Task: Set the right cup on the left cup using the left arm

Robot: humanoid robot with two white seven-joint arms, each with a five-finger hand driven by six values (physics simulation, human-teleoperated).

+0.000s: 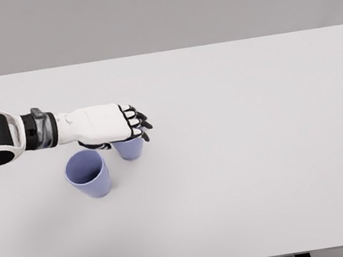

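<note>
Overhead, left hand (109, 125) on right cup (129, 148), near left cup (88, 173).

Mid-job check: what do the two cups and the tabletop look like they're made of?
Both cups look like matte plastic. The left cup is an even lavender with thin walls and no glare. The right cup, mostly covered by the left hand, shows the same colour and finish. The table is a flat, matte white surface, perhaps laminate; this simulator render shows no grain or texture to confirm it.

Left cup (88, 174) stands just beside right cup (129, 148); table (259, 154) rightward lies open.
</note>
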